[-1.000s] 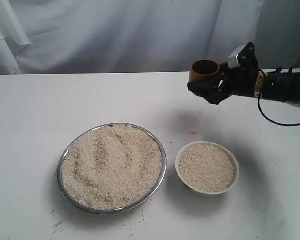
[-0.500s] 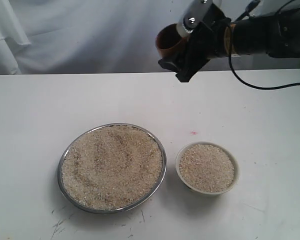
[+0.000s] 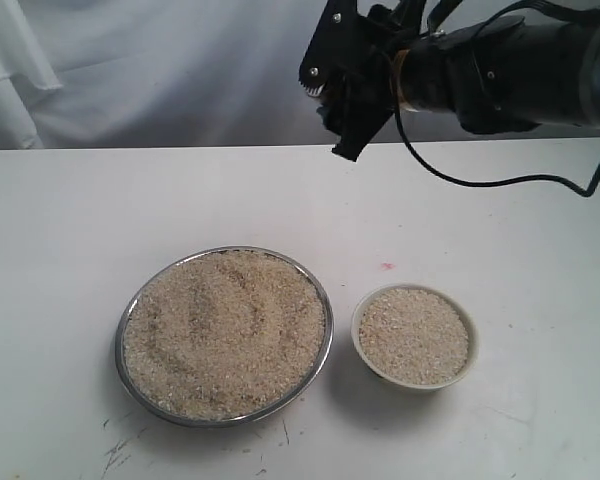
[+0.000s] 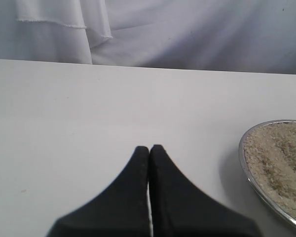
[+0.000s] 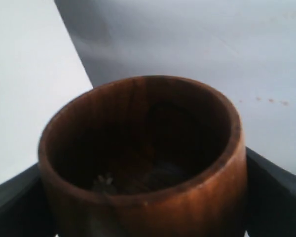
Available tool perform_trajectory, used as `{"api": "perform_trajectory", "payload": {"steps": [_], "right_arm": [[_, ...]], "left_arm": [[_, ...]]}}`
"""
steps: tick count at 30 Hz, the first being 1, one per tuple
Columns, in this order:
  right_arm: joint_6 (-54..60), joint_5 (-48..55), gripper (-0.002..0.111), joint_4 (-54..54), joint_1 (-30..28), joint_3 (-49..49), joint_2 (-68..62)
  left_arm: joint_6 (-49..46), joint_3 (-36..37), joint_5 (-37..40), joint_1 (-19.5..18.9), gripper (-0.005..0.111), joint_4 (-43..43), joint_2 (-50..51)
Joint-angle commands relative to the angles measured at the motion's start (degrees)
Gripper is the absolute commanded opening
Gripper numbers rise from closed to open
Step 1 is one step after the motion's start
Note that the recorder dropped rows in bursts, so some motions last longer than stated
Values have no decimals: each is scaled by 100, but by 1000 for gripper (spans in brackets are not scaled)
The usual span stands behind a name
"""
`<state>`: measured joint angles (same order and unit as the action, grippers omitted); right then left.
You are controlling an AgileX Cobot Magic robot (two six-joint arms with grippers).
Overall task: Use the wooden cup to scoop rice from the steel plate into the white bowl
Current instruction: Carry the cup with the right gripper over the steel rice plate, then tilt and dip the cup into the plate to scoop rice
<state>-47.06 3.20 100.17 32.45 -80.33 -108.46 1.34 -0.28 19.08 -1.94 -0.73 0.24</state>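
Left gripper point(image 4: 149, 148), fingers pressed together and empty, idles beside the steel plate point(image 3: 119, 340) heaped with rice point(image 3: 225, 330), lower centre-left; white bowl point(image 3: 469, 340), lower right, looks nearly full. Upper right, the right gripper point(image 3: 340, 105) clasps the wooden cup point(image 5: 143, 163) aloft, probably bound for another scoop; only its wrist view shows the cup, almost empty

No text, label, brand, number or sign can be read anywhere.
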Motion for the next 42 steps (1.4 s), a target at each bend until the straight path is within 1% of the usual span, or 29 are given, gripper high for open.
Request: {"api": "perform_trajectory", "payload": {"steps": [1, 4, 7, 9, 15, 27, 33, 36, 42], "right_arm": [[82, 816, 0, -39, -80, -57, 20], [229, 835, 0, -54, -80, -57, 20], [241, 214, 0, -172, -80, -46, 8], [303, 162, 0, -172, 2, -46, -39], [1727, 961, 0, -172, 439, 138, -249], [3953, 1533, 0, -162, 1339, 660, -370], [4977, 2216, 0, -179, 1783, 673, -592], [5358, 2645, 0, -179, 2029, 673, -797], [5480, 3092, 0, -22, 2467, 662, -1021]], "left_arm": [[1, 28, -81, 16, 0, 5, -24], [1, 28, -81, 16, 0, 5, -24], [1, 28, -81, 16, 0, 5, -24], [1, 28, -81, 16, 0, 5, -24], [1, 28, -81, 16, 0, 5, -24], [1, 28, -81, 16, 0, 5, -24], [1, 28, -81, 16, 0, 5, -24], [1, 28, -81, 16, 0, 5, -24], [1, 28, -81, 16, 0, 5, -24]]}}
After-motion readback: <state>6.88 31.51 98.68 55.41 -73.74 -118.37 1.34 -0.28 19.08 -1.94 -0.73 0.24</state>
